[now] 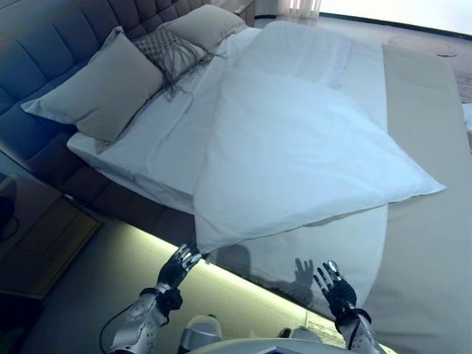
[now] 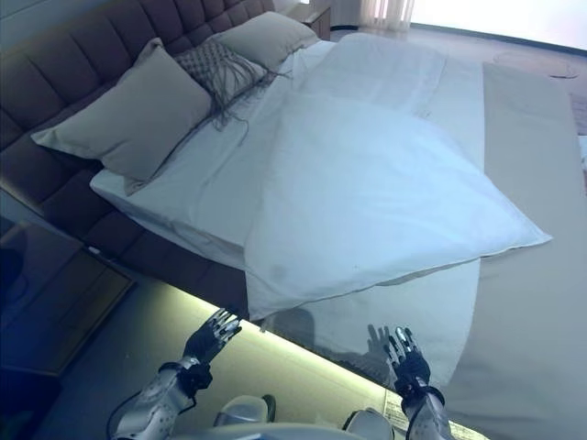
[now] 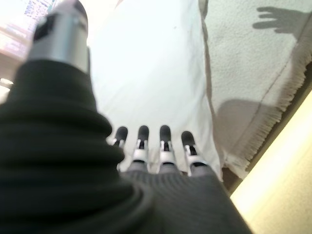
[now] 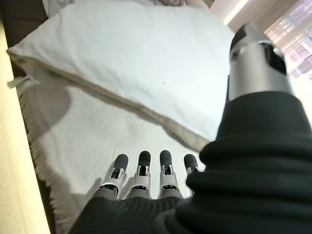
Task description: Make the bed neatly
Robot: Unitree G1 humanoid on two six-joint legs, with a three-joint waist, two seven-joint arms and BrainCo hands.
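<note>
White cotton covers most of the bed (image 1: 424, 243): a large white duvet (image 1: 295, 151) lies crooked across the mattress, its lower corner hanging over the near edge above the lit strip, with a beige fringed blanket (image 3: 253, 83) spread beneath it. Going left to right, I count three cushions at the dark padded headboard (image 1: 44, 44): a big plain beige pillow (image 1: 103, 85), a smaller patterned tasselled cushion (image 1: 166, 51), and a second beige pillow (image 1: 206, 26) behind it. Then come one duvet, one blanket and two hands. The left hand (image 1: 179, 265) hovers just below the hanging corner, fingers straight and spread, holding nothing; the right hand (image 1: 333, 284) hovers apart from the blanket, equally spread and empty. The risk, as I judge it, is that pulling one corner alone skews the duvet further, or drags it off the edge onto the floor.
</note>
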